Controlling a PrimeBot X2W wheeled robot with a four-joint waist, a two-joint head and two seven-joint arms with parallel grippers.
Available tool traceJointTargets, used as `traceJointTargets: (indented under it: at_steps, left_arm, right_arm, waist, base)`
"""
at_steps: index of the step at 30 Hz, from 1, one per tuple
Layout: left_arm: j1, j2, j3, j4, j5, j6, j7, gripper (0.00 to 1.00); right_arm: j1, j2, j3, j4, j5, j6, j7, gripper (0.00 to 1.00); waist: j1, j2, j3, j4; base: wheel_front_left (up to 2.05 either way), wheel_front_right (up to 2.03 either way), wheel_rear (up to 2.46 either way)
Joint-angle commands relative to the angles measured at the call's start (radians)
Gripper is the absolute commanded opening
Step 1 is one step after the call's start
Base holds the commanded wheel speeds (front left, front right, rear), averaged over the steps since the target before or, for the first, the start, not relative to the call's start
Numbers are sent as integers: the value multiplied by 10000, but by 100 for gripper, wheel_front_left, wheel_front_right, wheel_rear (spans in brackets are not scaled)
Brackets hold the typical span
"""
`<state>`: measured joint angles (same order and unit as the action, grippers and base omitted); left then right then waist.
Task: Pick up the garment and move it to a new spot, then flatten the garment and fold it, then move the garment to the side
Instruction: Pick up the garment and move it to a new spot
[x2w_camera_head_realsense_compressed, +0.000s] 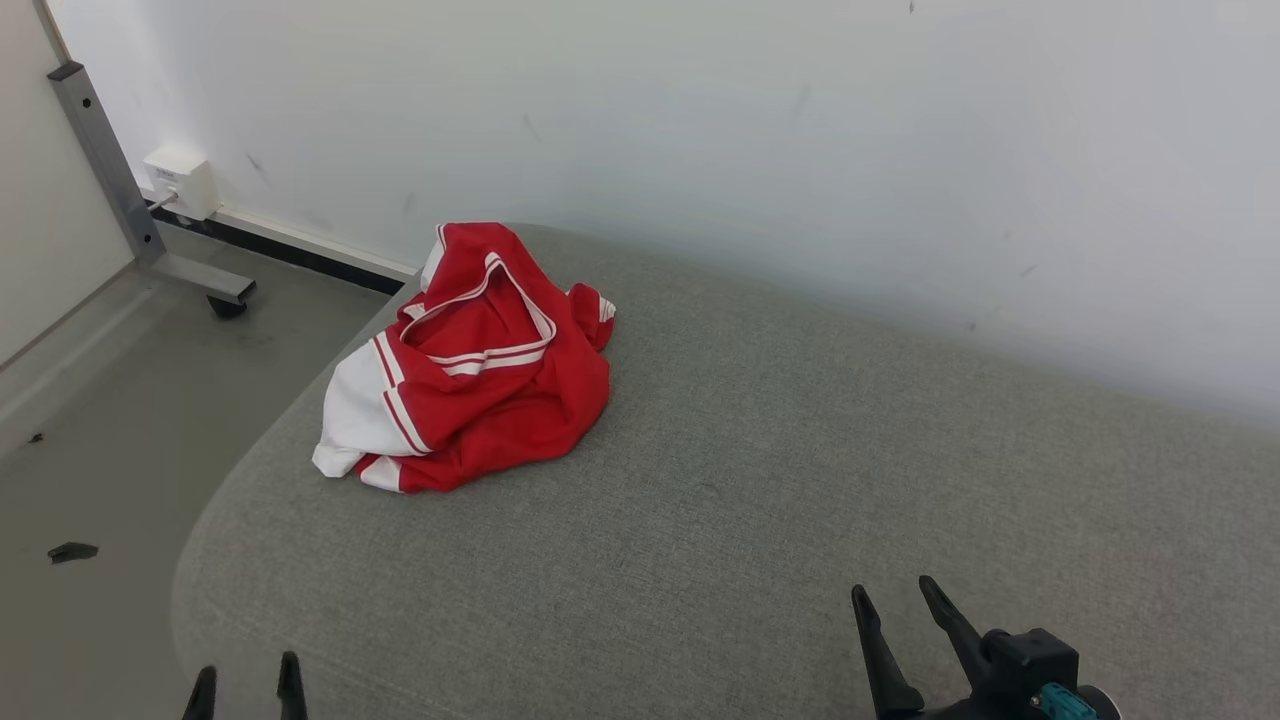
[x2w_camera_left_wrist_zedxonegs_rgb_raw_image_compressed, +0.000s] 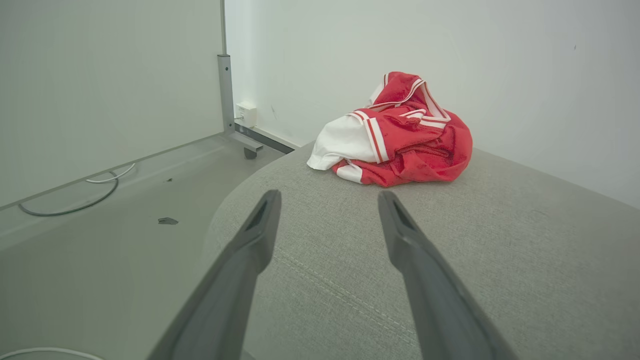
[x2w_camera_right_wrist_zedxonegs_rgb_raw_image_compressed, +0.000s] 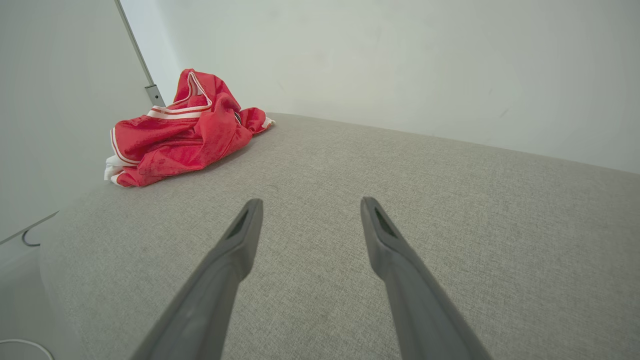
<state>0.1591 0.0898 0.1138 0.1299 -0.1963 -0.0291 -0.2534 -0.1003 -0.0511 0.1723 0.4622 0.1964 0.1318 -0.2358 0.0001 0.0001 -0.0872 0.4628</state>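
Red garment (x2w_camera_head_realsense_compressed: 480, 380) with white trim and panel, crumpled in a heap, near grey cushion's far-left edge

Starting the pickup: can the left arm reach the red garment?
Probably yes: the left gripper is open, and only bare grey cushion lies between it and the crumpled garment.

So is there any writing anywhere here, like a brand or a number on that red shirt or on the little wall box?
No text can be read in any view.
Red and white garment: stripes only, no letters or numbers on the folds that show.
White box low on the wall: a small grey mark, too small and blurred to read.
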Motion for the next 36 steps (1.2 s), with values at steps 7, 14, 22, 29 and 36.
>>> traceJointTargets:
  at_steps: [7, 14, 22, 29, 36]
  left_arm:
    - [-2008, 206, -238, 1097, -901, -511, 1254, 100]
    - [-4848, 466, 214, 2678, -2292, -711, 2722, 100]
    - [-7511, 829, 1625, 4037, -4804, -432, 5205, 100]
    - [-8648, 1810, 2239, 4223, -5515, 523, 7095, 100]
    - [-8823, 2353, 2222, 3799, -5330, 1594, 8306, 100]
  right_arm:
    - [394, -147, -157, -117, -80, -21, -11, 100]
    - [174, -427, 94, -896, -388, -21, 594, 100]
    - [-566, -805, 628, -1873, -447, -21, 1134, 100]
    - [-1151, -886, 945, -2408, -438, -21, 1182, 100]
    - [-1431, -893, 898, -2499, -457, -21, 1104, 100]
  waist:
    - [-1, -1, 177, 113]
    - [-1, -1, 1421, -666]
    - [-1, -1, 3060, -1954]
    - [-1, -1, 4235, -2812]
    - [-1, -1, 4865, -3230]
  base:
    - [0, 0, 0]
    - [0, 0, 0]
    - [0, 0, 0]
    - [0, 0, 0]
    - [0, 0, 0]
